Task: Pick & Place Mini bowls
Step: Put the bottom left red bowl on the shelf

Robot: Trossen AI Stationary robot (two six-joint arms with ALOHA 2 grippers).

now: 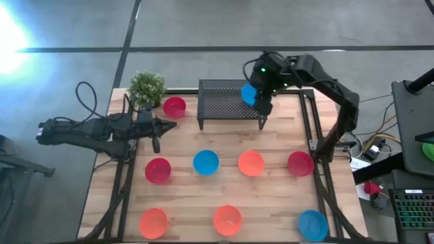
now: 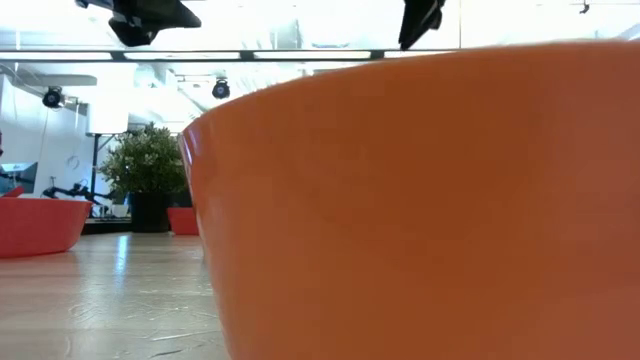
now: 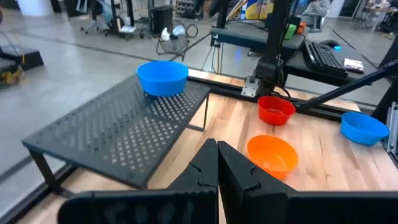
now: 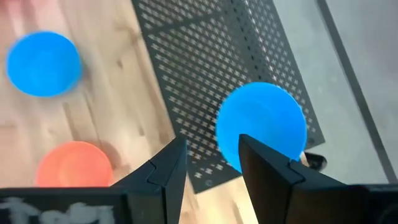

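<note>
Wooden tabletop [image 1: 271, 186] carries a black wire-mesh rack [image 1: 224, 102] at its far edge, with one blue mini bowl [image 4: 261, 127] sitting on the rack's right end. Above that bowl the right gripper [image 4: 211, 162] hangs, fingers parted and empty. At the left, the left gripper [image 3: 217, 163] rests pinched together. Eight other mini bowls [image 1: 205, 162] dot the table.

We note an orange bowl [image 2: 430, 210] filling most of the frame, resting on the wooden bench [image 2: 100, 300]. A red bowl [image 2: 38, 225] sits at far left, another red bowl [image 2: 183, 221] farther back beside a potted plant [image 2: 148, 175].
</note>
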